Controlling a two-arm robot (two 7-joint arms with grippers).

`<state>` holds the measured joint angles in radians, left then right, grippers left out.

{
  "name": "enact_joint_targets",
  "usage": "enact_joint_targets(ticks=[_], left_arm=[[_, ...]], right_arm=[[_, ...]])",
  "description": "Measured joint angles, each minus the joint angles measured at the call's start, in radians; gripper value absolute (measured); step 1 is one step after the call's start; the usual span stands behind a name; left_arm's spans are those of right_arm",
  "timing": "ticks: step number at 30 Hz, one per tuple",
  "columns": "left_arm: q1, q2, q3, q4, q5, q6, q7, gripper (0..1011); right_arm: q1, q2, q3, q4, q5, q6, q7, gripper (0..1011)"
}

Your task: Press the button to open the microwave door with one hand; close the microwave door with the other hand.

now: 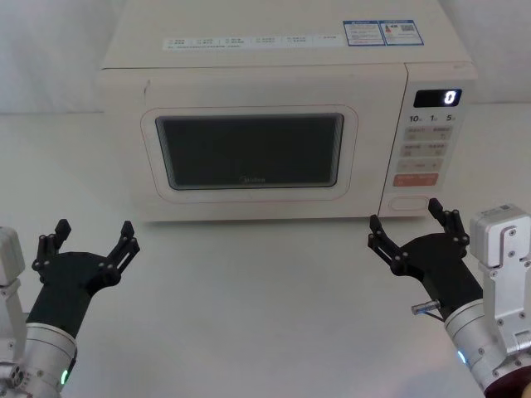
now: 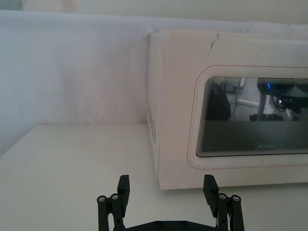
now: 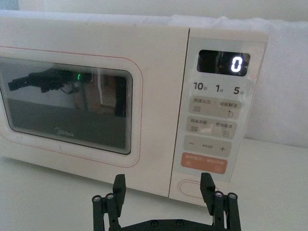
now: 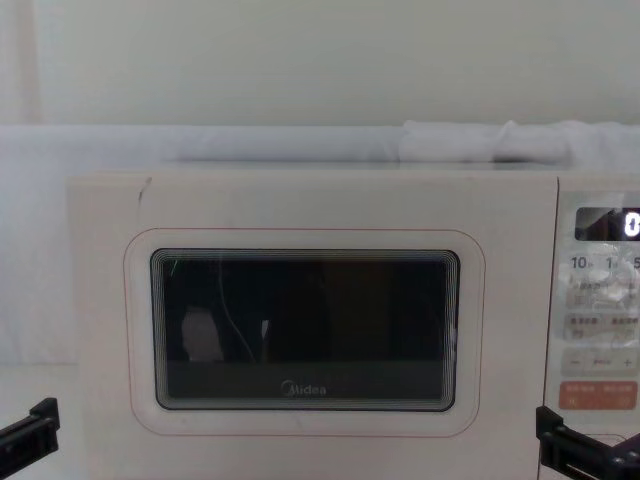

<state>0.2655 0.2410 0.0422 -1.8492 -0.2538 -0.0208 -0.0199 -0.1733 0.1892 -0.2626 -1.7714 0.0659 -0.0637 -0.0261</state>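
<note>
Microwave (image 1: 282,124): stood at the far middle of the white table (image 1: 249,315), display reading 0.
Door (image 1: 249,153): shut flush with the front, to the left of the control panel.
Button (image 3: 192,186): at the bottom of the panel, below the orange key (image 3: 203,160).
Right gripper (image 1: 412,225): fingers spread, holding nothing, just in front of the button, not touching.
Left gripper (image 1: 90,242): fingers spread, holding nothing, near the microwave's left front corner, apart from it.

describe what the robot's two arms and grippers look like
Both the left gripper and the right gripper are black and angular, with two thin linkage fingers on a wedge-shaped palm. Each sits on a silver cylindrical wrist with a small light, green on the left and blue on the right, beside a white boxy module.
</note>
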Motion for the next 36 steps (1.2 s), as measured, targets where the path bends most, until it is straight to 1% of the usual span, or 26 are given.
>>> enact_joint_targets(ticks=[6,9,12,14,16,17,19,22,25,26,29,30,32,34,36], left_arm=[[0.000,0.000,0.000,0.000,0.000,0.000,0.000,1003],[0.000,0.000,0.000,0.000,0.000,0.000,0.000,1003],[0.000,0.000,0.000,0.000,0.000,0.000,0.000,1003],[0.000,0.000,0.000,0.000,0.000,0.000,0.000,1003],[0.000,0.000,0.000,0.000,0.000,0.000,0.000,1003],[0.000,0.000,0.000,0.000,0.000,0.000,0.000,1003],[0.000,0.000,0.000,0.000,0.000,0.000,0.000,1003],[0.000,0.000,0.000,0.000,0.000,0.000,0.000,1003],[0.000,0.000,0.000,0.000,0.000,0.000,0.000,1003],[0.000,0.000,0.000,0.000,0.000,0.000,0.000,1003],[0.000,0.000,0.000,0.000,0.000,0.000,0.000,1003],[0.000,0.000,0.000,0.000,0.000,0.000,0.000,1003],[0.000,0.000,0.000,0.000,0.000,0.000,0.000,1003],[0.000,0.000,0.000,0.000,0.000,0.000,0.000,1003],[0.000,0.000,0.000,0.000,0.000,0.000,0.000,1003]], right_arm=[[0.000,0.000,0.000,0.000,0.000,0.000,0.000,999],[0.000,0.000,0.000,0.000,0.000,0.000,0.000,917],[0.000,0.000,0.000,0.000,0.000,0.000,0.000,872],[0.000,0.000,0.000,0.000,0.000,0.000,0.000,806],[0.000,0.000,0.000,0.000,0.000,0.000,0.000,771],[0.000,0.000,0.000,0.000,0.000,0.000,0.000,718],[0.000,0.000,0.000,0.000,0.000,0.000,0.000,685],[0.000,0.000,0.000,0.000,0.000,0.000,0.000,555],[0.000,0.000,0.000,0.000,0.000,0.000,0.000,492],[0.000,0.000,0.000,0.000,0.000,0.000,0.000,430],[0.000,0.000,0.000,0.000,0.000,0.000,0.000,350],[0.000,0.000,0.000,0.000,0.000,0.000,0.000,308],[0.000,0.000,0.000,0.000,0.000,0.000,0.000,270],[0.000,0.000,0.000,0.000,0.000,0.000,0.000,171],[0.000,0.000,0.000,0.000,0.000,0.000,0.000,118]])
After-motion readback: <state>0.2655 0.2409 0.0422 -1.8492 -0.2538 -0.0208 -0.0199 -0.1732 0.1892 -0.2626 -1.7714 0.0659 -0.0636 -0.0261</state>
